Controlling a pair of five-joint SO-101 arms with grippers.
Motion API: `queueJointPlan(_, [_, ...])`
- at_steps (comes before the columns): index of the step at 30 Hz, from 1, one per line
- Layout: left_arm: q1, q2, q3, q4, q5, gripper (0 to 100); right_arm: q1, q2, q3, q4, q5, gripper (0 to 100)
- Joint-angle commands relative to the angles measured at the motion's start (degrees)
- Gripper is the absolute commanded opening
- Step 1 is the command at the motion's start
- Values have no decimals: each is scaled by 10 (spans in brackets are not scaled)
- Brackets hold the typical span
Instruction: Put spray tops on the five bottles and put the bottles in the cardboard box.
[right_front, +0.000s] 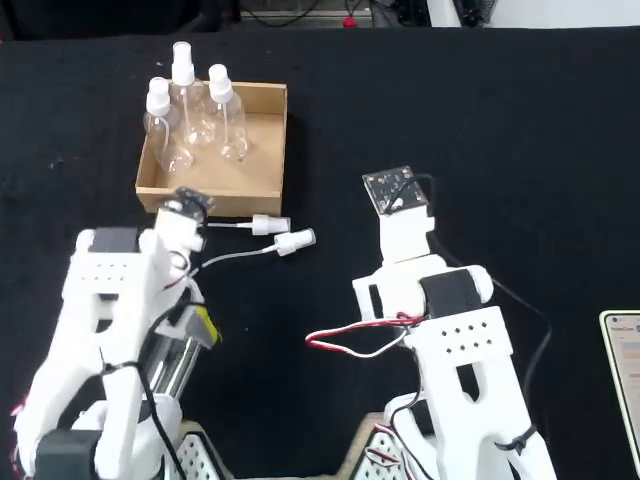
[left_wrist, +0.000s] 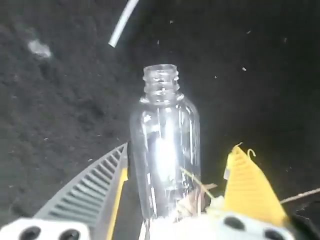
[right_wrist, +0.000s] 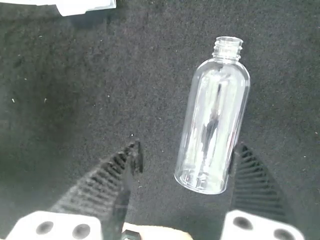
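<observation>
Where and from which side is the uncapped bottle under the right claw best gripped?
Grip the bottle across the middle of its straight body, coming down from above. It lies flat on the cloth, neck away from the open right claw, whose fingers flank its long sides.

5 bottles (right_front: 228, 125), 5 spray tops (right_front: 295, 241), 1 box (right_front: 262, 155)

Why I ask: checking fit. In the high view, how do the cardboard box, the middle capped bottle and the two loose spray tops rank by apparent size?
1. cardboard box
2. middle capped bottle
3. spray top by the box and second spray top: these look alike, so tied.
</observation>
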Motion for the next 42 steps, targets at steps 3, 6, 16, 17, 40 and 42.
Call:
queueJointPlan(3, [-11,-19,36,-54,-4,307,-9,-7,-33,-9,-1,279])
queueJointPlan(6, [-10,-5,38,-73,-4,307,-9,-7,-35,-10,-3,279])
queueJointPlan(16, [-12,119,7,-113,-6,302,-9,-7,-32,-6,-1,279])
queueJointPlan(17, [-12,119,7,-113,-6,302,-9,-7,-32,-6,-1,279])
queueJointPlan(40, [-26,-38,-3,-137,20,159,-84,59,0,-181,-98,279])
queueJointPlan(42, [-26,-72,12,-154,45,159,-102,98,-2,-215,-137,279])
